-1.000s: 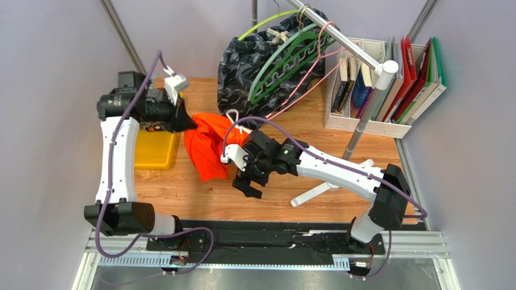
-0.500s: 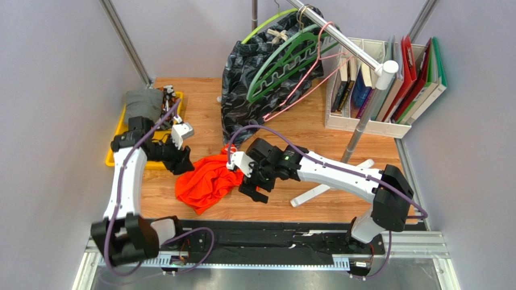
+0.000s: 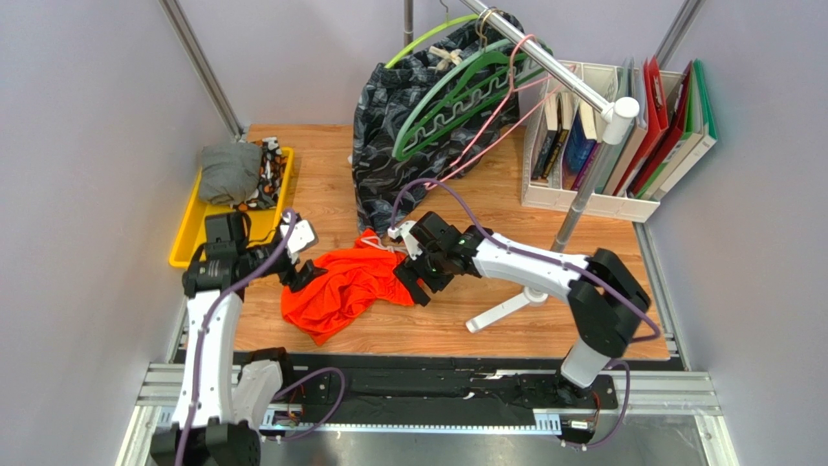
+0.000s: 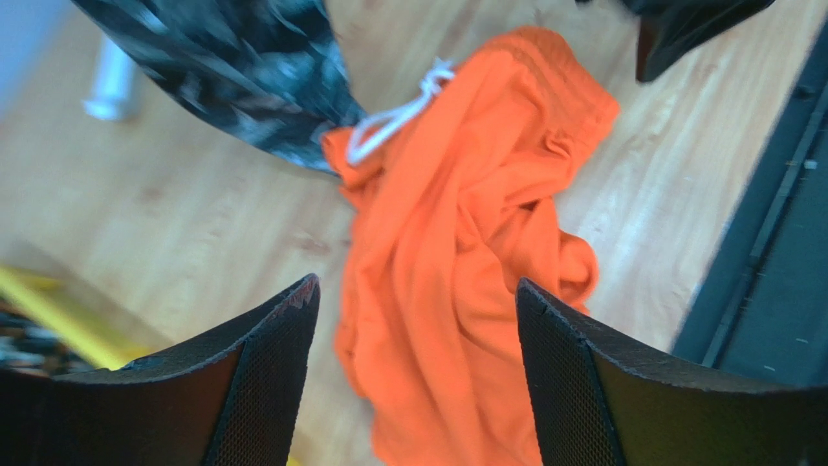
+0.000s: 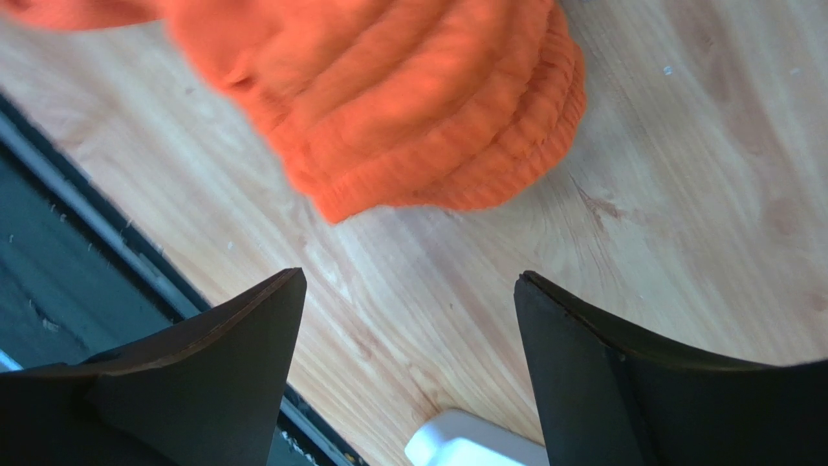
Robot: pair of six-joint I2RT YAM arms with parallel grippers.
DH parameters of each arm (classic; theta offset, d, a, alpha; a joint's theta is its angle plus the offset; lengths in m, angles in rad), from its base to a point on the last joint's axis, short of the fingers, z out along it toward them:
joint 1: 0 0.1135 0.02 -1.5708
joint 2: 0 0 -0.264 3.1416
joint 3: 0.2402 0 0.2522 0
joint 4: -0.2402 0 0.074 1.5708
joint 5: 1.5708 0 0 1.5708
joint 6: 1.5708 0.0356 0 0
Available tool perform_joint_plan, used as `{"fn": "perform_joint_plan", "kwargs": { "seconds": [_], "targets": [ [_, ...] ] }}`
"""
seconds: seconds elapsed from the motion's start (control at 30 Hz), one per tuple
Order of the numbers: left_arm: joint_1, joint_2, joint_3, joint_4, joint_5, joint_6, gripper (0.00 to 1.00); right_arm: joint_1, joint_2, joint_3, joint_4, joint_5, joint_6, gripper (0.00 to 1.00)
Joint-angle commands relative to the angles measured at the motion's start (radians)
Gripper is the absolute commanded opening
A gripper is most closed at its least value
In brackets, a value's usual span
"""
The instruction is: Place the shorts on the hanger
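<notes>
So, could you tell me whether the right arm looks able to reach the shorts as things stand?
Probably yes: the right gripper hangs open beside the shorts, at their waistband end, with nothing between them on the table.

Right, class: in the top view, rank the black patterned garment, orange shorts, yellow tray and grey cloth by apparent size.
1. black patterned garment, though it hangs nearer the camera.
2. orange shorts and yellow tray: too close to rank, tray partly hidden.
3. grey cloth.
</notes>
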Motion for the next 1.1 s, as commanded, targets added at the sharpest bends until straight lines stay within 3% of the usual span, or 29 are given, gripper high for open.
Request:
{"fn": "perform_joint_plan", "kwargs": {
  "seconds": [0.0, 0.07, 0.13, 0.17, 0.2, 0.3, 0.47, 0.57, 0.73, 0.93, 1.07],
  "targets": [
    [-0.001, -0.18, -0.036, 0.143, 0.014, -0.012, 0.79, -0.031, 0.115, 0.037, 0.077, -0.087, 0.153, 0.85],
    [-0.001, -0.212, -0.057, 0.137, -0.004, -0.002, 0.79, -0.032, 0.147, 0.033, 0.133, -0.126, 0.18, 0.85],
    [-0.001, -0.231, -0.065, 0.101, -0.026, 0.013, 0.77, -0.034, 0.159, 0.031, 0.191, -0.179, 0.193, 0.75],
    [0.002, -0.228, -0.068, 0.1, -0.035, -0.001, 0.74, -0.034, 0.164, 0.033, 0.208, -0.201, 0.2, 0.62],
    [0.001, -0.214, -0.067, 0.094, -0.05, -0.025, 0.71, -0.034, 0.167, 0.052, 0.219, -0.25, 0.207, 0.36],
    [0.032, -0.184, -0.054, 0.103, -0.02, -0.137, 0.64, -0.029, 0.165, 0.115, 0.217, -0.328, 0.233, 0.0],
    [0.107, -0.159, -0.048, 0.242, 0.036, -0.416, 0.63, 0.021, 0.118, 0.223, 0.141, -0.281, 0.188, 0.0],
    [0.131, -0.081, -0.001, 0.273, 0.048, -0.476, 0.63, 0.038, 0.119, 0.339, 0.09, -0.294, 0.172, 0.0],
    [0.138, -0.039, 0.029, 0.13, 0.138, -0.316, 0.69, 0.037, 0.144, 0.477, 0.146, -0.311, 0.238, 0.0],
    [0.195, -0.166, -0.091, 0.255, 0.077, -0.335, 0.78, 0.043, 0.224, 0.609, 0.147, -0.284, 0.307, 0.0],
    [0.202, -0.096, -0.053, 0.022, 0.137, -0.064, 0.8, 0.058, 0.222, 0.591, 0.159, -0.291, 0.33, 0.0]
  ]
}}
